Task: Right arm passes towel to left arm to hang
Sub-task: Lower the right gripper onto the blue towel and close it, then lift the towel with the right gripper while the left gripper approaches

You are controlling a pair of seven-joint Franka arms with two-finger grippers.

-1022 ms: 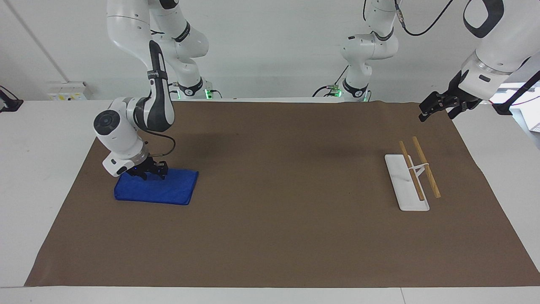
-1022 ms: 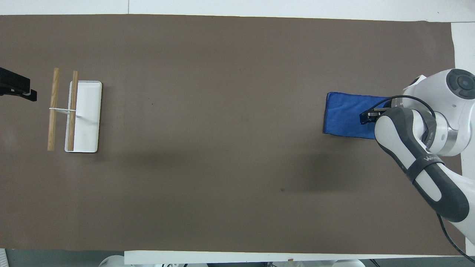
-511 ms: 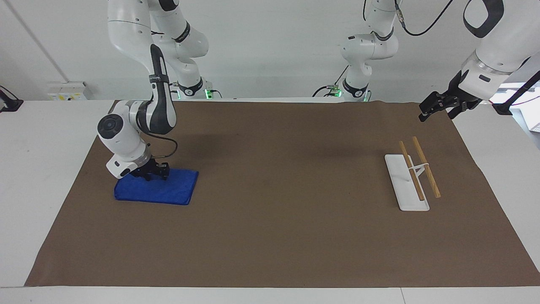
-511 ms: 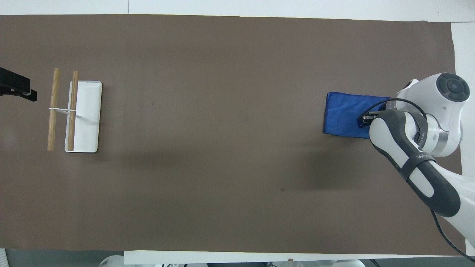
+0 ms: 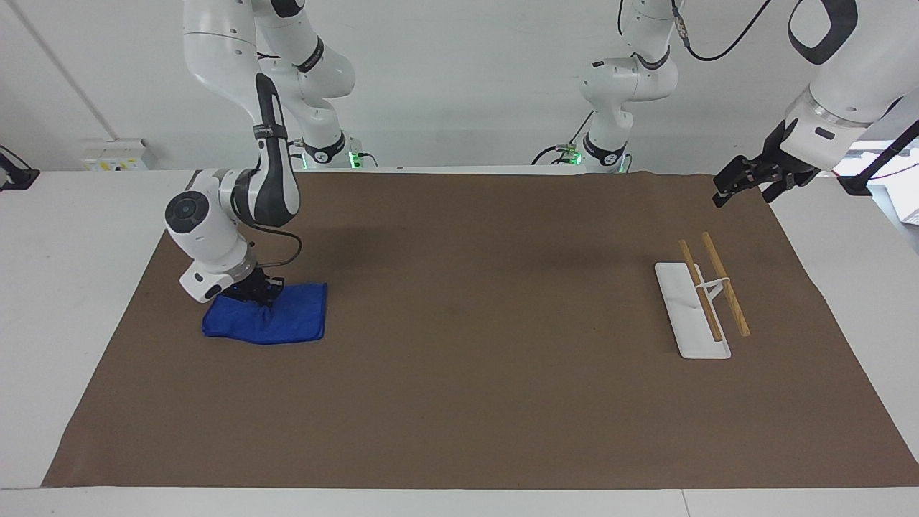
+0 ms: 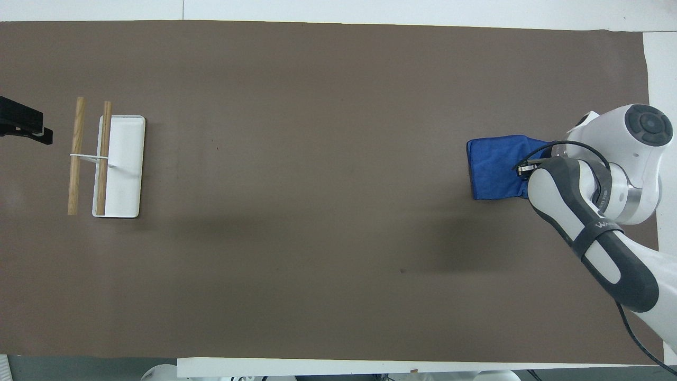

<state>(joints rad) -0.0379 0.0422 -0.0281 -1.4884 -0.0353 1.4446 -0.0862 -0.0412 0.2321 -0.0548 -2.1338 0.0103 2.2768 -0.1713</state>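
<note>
The royal-blue towel [image 5: 291, 321] lies on the brown mat at the right arm's end of the table; it also shows in the overhead view [image 6: 493, 168]. My right gripper [image 5: 260, 296] is shut on its edge nearer to the robots, and the cloth is bunched there. The overhead view shows this gripper [image 6: 521, 170] partly under the arm. The rack [image 5: 691, 316], a white base with two wooden rods [image 5: 726, 286], stands at the left arm's end [image 6: 124, 164]. My left gripper [image 5: 726, 192] [image 6: 29, 127] waits in the air over the mat's edge beside the rack.
The brown mat [image 5: 488, 373] covers most of the white table. The stretch of mat between towel and rack is bare. The arm bases stand at the table's edge nearest the robots.
The right gripper has closed on the towel's edge and pulled it in; the flat rectangle is now bunched and narrower. The left arm has not moved.
</note>
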